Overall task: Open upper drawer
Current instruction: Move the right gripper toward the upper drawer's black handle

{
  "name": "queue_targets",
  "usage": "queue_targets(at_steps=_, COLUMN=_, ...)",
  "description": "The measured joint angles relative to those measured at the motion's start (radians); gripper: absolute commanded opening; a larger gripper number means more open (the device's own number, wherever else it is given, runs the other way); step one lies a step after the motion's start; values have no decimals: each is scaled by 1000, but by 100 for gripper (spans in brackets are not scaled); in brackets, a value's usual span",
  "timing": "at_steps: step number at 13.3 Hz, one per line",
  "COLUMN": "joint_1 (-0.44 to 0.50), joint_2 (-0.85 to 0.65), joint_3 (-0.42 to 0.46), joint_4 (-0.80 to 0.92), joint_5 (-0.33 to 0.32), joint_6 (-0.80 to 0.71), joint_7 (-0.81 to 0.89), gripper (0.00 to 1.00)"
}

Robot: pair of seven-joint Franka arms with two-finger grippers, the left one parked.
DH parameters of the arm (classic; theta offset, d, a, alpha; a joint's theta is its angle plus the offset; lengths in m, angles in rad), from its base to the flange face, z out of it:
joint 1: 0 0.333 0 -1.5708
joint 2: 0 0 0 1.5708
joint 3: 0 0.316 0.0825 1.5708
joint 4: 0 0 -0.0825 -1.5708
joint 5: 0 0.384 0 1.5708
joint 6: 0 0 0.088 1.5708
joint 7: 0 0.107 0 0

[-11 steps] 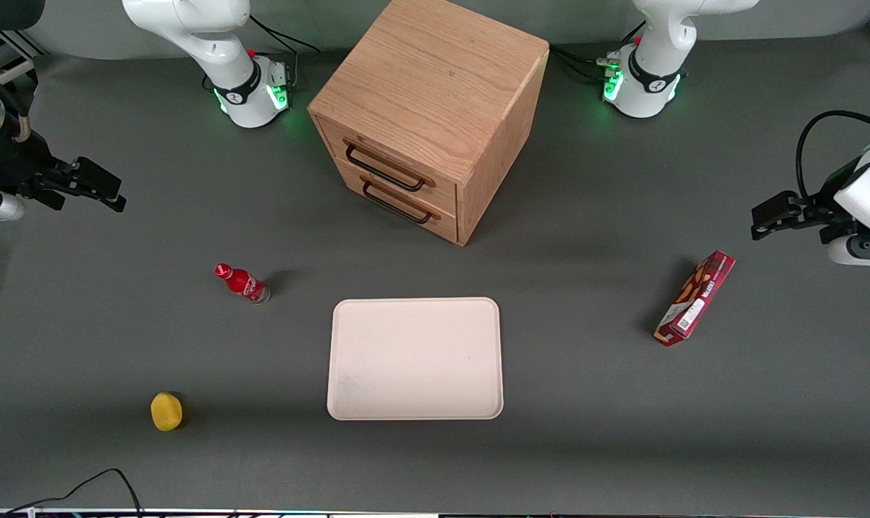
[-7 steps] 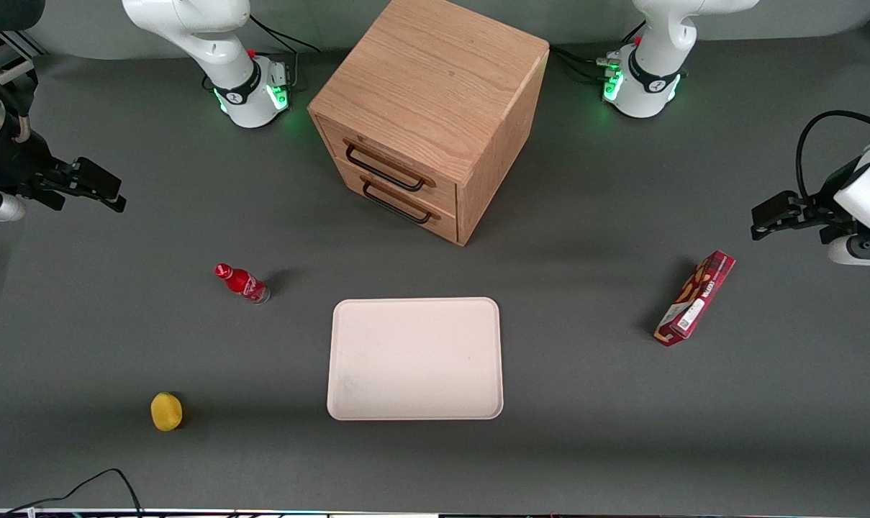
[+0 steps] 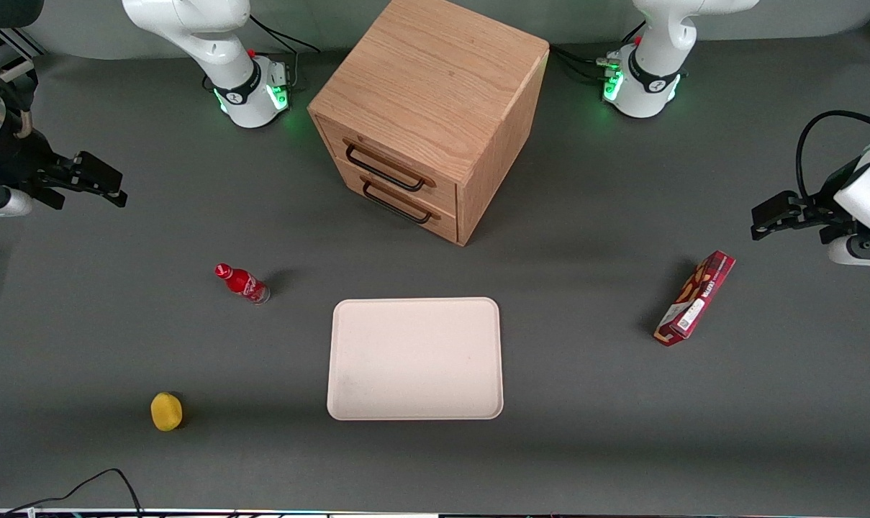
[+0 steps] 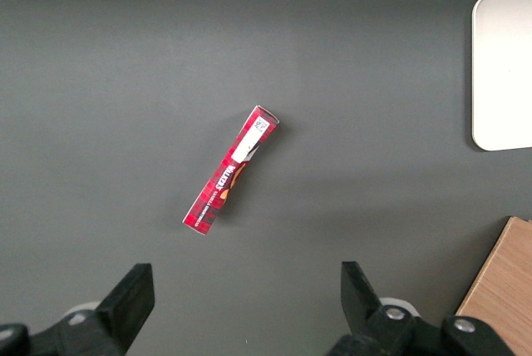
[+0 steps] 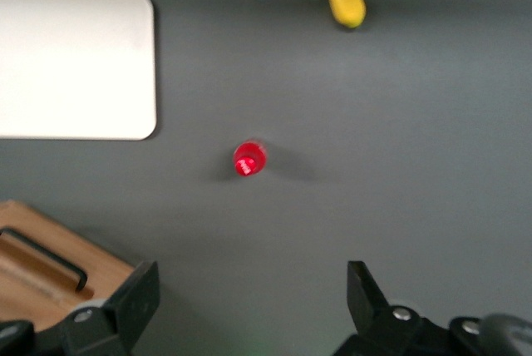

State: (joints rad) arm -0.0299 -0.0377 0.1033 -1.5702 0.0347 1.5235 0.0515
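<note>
The wooden cabinet stands at the table's back middle. Its upper drawer is closed, with a wide black wire handle; the matching bottom drawer sits under it. My right gripper hangs open and empty above the table at the working arm's end, well apart from the cabinet. In the right wrist view the open gripper has bare table between its fingers, and a corner of the cabinet with a black handle shows beside one finger.
A red bottle lies nearer the front camera than the gripper and shows in the right wrist view. A cream tray lies in front of the cabinet. A yellow fruit and a red snack box lie on the table.
My right gripper has moved slightly away from the front camera. Everything else is unchanged.
</note>
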Motion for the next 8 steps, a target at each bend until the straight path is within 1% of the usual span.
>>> queue_targets(at_steps=2, joint_1=3, joint_2=-1, joint_3=7, joint_4=15, joint_5=110, joint_6=-25, joint_7=-16, gripper=100)
queue_targets(at_steps=3, joint_1=4, joint_2=-1, joint_3=26, joint_4=23, joint_5=138, joint_6=-33, joint_7=-22, gripper=100)
queue_targets(at_steps=4, joint_1=5, joint_2=-2, joint_3=58, joint_4=29, joint_5=151, joint_6=-35, joint_7=-24, gripper=100)
queue_targets(at_steps=6, joint_1=10, joint_2=-3, joint_3=144, joint_4=33, joint_5=156, joint_6=-42, joint_7=-25, gripper=100)
queue_targets(at_steps=8, joint_1=14, joint_2=-1, joint_3=236, joint_4=33, joint_5=157, joint_6=-44, joint_7=-72, gripper=100)
